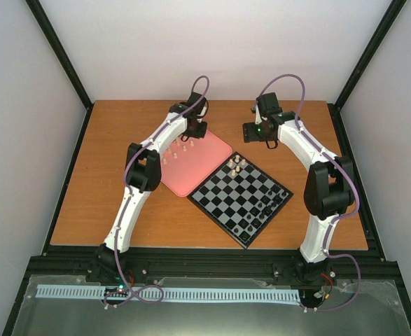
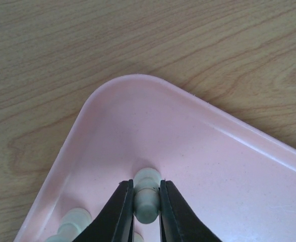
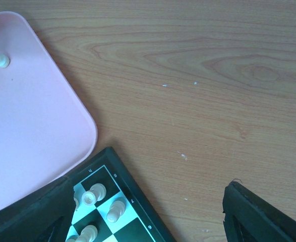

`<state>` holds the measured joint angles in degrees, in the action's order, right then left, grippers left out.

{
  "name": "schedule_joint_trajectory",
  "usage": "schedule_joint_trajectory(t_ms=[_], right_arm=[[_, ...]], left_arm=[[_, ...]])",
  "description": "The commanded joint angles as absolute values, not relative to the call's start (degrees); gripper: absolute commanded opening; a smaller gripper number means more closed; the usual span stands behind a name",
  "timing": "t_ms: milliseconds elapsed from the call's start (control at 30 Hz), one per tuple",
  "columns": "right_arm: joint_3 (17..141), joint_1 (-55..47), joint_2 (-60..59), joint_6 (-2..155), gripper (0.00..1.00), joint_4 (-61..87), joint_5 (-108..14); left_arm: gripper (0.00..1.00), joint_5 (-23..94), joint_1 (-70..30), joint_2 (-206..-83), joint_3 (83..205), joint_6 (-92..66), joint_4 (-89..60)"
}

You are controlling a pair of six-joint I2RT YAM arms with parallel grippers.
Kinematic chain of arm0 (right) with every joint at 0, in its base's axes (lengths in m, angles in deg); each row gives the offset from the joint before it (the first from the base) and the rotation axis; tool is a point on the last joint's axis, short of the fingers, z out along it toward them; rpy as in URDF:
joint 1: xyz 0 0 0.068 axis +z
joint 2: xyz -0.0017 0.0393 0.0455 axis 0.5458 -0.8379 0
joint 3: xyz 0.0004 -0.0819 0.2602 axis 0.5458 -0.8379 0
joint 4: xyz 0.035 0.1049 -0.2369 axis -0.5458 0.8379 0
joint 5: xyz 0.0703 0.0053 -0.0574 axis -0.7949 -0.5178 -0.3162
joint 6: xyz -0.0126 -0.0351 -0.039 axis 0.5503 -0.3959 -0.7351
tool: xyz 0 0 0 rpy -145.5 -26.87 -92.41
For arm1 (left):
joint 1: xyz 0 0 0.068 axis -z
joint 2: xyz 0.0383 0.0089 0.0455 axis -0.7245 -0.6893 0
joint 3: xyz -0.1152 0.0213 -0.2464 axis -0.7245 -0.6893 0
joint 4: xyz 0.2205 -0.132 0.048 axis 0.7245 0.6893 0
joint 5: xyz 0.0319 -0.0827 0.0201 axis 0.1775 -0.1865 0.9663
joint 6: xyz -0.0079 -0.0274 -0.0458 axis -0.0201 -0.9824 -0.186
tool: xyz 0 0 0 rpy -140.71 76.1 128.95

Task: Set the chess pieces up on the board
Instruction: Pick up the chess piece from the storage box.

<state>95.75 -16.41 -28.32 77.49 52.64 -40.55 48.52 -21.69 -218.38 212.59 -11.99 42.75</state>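
Several cream chess pieces (image 1: 176,150) wait on the pink tray (image 1: 191,180), left of centre. At its far corner the left gripper (image 2: 146,201) is clamped on one cream piece (image 2: 148,179), prob. to carry it right to the board (image 1: 241,197). A few cream pcs (image 1: 237,166) stand at the board's far corner, black pieces (image 1: 265,204) along its near-right edge. The right gripper (image 1: 258,133) hovers far of the board, fingers wide apart, holding nothing. Piece types are too small to tell, and the gripped piece's base is hidden.

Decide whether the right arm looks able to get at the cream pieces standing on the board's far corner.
Probably yes: its fingers hang open over the table just beyond that corner of the board, with nothing between them and the cream pieces.
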Motion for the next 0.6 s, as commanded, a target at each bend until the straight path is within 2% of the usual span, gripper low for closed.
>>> schedule_joint_trajectory(t_ms=[0,333,567], right_arm=[[96.21,-16.89,-28.79,77.25,0.8,52.42,-40.77],[94.27,-16.84,-27.53,78.08,0.8,51.1,-40.23],[93.75,-16.89,-26.54,78.21,0.8,50.7,-38.44]], left_arm=[[0.01,48.33,-22.08,-217.16,215.19,-12.42,43.19],[0.01,40.13,-19.63,-204.78,209.93,-14.91,44.65],[0.01,37.53,-11.23,-193.84,190.84,-15.65,43.03]])
